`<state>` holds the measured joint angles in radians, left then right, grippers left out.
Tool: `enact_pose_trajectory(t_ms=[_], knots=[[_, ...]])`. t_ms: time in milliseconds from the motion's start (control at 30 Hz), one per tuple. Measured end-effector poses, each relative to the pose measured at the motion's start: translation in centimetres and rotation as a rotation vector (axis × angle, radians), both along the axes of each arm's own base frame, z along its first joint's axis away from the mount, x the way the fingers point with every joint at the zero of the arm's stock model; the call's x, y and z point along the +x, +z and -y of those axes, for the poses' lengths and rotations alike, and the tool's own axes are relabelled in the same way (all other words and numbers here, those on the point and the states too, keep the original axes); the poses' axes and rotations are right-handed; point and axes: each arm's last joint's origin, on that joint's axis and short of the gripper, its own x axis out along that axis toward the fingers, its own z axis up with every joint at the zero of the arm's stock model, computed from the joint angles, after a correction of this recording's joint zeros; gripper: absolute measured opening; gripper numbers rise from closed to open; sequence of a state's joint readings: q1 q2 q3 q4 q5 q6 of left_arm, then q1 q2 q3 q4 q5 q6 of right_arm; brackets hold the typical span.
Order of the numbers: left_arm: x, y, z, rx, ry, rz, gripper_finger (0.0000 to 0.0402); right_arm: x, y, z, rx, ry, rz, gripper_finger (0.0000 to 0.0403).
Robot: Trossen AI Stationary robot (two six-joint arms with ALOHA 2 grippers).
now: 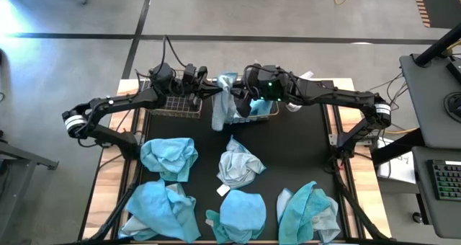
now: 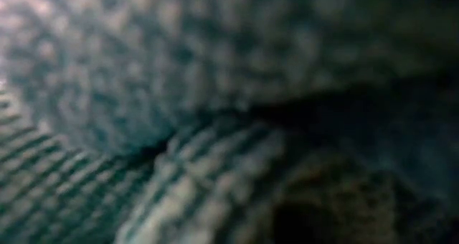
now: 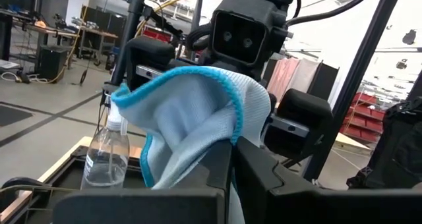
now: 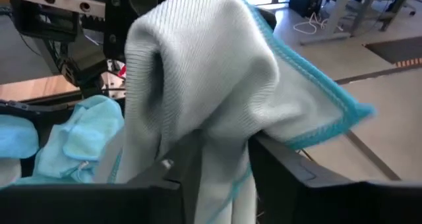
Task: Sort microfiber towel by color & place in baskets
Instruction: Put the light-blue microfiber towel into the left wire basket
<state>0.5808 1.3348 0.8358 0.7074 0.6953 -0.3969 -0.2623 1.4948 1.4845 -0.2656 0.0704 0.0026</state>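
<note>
Along the bottom edge of the high view, nearest the camera, three turquoise towels (image 1: pixel 241 215) lay crumpled on my black desk (image 1: pixel 302 158), with a fourth turquoise one (image 1: pixel 168 157) at mid-left and a pale grey towel (image 1: pixel 239 166) at the centre. None of these touched my pincers.

Farther up, near the top centre of the frame, stood my two wire baskets. The left basket (image 1: pixel 177 104) showed only bare mesh. The right basket (image 1: pixel 261 109) had turquoise cloth inside, though my right arm covered most of it, so I could not tell how much.

Between the two baskets hung a whitish towel with a turquoise hem (image 1: pixel 222 101), draping down from my pincers toward the desk. My left pincer (image 1: pixel 204 88) was clenched on one part of its upper edge; in the left wrist view the cloth (image 3: pixel 191 118) bunched right above my fingers (image 3: pixel 217 178). My right pincer (image 1: pixel 241 94) sat just beside it, at the towel's other side. In the right wrist view the cloth (image 4: pixel 204 79) draped over and between my fingers (image 4: pixel 283 165), but I could not tell whether they were gripping or released.

A clear bottle (image 3: pixel 107 159) stood beyond the towel in the left wrist view.
</note>
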Motion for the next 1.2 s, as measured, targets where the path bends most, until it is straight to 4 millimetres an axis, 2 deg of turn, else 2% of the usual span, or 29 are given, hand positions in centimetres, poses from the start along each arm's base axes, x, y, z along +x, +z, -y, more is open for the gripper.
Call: enact_pose_trajectory(t_ms=[233,500,733,933,1200], knots=[[-0.3,0.3,0.0,0.006,0.006,0.01,0.0,-1.2,0.4,-0.3,0.018,-0.011,-0.048,0.0164],[-2.6,2.6,0.0,0.057,0.055,0.082,0.0,-3.3,1.2,-0.9,0.059,-0.027,-0.101,0.0159],[-5.7,5.1,0.4,0.113,0.115,0.158,0.0,-4.3,1.5,-1.1,0.097,-0.049,-0.123,0.0149],[-8.6,6.8,0.7,0.15,0.193,0.195,0.0,-4.6,1.0,-1.2,0.137,-0.063,-0.172,0.0143],[-12.8,7.7,0.1,0.141,0.387,0.161,0.0,-5.0,0.2,-1.4,0.182,-0.08,-0.261,0.0143]])
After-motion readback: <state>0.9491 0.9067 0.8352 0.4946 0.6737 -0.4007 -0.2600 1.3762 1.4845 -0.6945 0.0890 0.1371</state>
